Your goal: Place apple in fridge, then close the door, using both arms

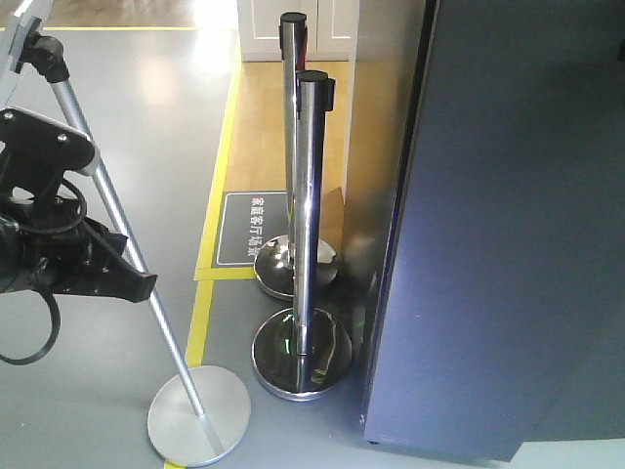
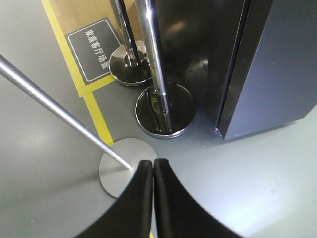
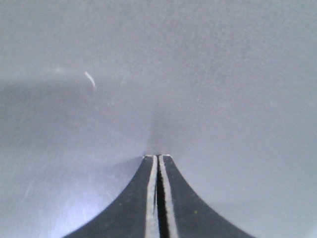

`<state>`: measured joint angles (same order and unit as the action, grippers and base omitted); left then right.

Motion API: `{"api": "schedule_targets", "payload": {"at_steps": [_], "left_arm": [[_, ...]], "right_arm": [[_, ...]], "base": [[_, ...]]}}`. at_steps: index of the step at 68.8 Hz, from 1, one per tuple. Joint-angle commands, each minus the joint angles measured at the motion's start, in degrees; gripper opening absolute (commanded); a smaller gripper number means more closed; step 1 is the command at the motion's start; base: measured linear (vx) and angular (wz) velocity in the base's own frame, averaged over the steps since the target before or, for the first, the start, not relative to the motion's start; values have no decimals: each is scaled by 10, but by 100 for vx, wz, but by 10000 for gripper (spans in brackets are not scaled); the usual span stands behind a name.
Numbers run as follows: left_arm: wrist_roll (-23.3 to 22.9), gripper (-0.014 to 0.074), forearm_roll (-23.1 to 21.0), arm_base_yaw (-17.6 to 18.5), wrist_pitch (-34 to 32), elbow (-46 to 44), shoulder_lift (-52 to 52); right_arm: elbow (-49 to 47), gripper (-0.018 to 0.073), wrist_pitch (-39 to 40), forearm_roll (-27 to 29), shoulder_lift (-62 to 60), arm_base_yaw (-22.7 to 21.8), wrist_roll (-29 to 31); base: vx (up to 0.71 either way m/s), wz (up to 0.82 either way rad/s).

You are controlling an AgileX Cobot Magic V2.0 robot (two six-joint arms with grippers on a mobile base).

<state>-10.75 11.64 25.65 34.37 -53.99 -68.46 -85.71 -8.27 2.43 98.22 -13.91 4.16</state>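
Observation:
The fridge [image 1: 508, 244] stands at the right as a tall dark grey block. Its door [image 2: 282, 64] is not yet fully shut, with its free edge still standing out a little. The apple is out of view. My left arm [image 1: 59, 244] hangs at the left edge of the front view. In the left wrist view my left gripper [image 2: 152, 161] is shut and empty above the floor, a little left of the fridge's corner. My right gripper [image 3: 158, 156] is shut with nothing in it. Its tips sit close against a flat grey surface that fills that view.
Two chrome stanchion posts [image 1: 309, 195] with round bases [image 2: 164, 110] stand just left of the fridge. A slanted silver pole [image 1: 117, 215] ends in a flat disc base [image 1: 198, 414] on the grey floor. A yellow floor line [image 1: 200, 313] and a dark floor sign [image 2: 94, 49] lie behind.

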Motion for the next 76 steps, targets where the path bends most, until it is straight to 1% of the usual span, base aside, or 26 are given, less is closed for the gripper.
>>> {"api": "schedule_targets", "payload": {"at_steps": [1,6,13,24,33,38,43,44,52,57,61,66,76], "left_arm": [[-6,-6,6,0,-29,-15,14],[-6,-6,6,0,-29,-15,14],[-6,-6,6,0,-29,-15,14],[-6,-6,6,0,-29,-15,14],[-6,-6,6,0,-29,-15,14],[-6,-6,6,0,-29,-15,14],[-6,-6,6,0,-29,-15,14],[-6,-6,6,0,-29,-15,14],[-6,-6,6,0,-29,-15,14],[-6,-6,6,0,-29,-15,14],[-6,-6,6,0,-29,-15,14],[-6,-6,6,0,-29,-15,14],[-6,-6,6,0,-29,-15,14]], "right_arm": [[-68,-3,83,23,28,-2,1],[-102,-3,43,45,51,-2,0],[-135,-3,-5,55,66,-2,4],[-140,-3,-56,54,57,-2,14],[-140,-3,-143,58,41,1,18],[-140,-3,-199,55,34,6,18],[-136,-3,-240,37,26,19,18],[-134,-3,-244,27,21,22,18],[-86,-3,-252,-30,-15,57,0],[-35,-3,-241,-69,-48,83,-21],[3,-3,-232,-89,-75,101,-38],[57,-3,-217,-101,-115,127,-52],[147,-3,-216,-99,-199,173,-64]], "base": [[0,0],[0,0],[0,0],[0,0],[0,0],[0,0],[0,0],[0,0],[0,0],[0,0],[0,0],[0,0],[0,0]]}}
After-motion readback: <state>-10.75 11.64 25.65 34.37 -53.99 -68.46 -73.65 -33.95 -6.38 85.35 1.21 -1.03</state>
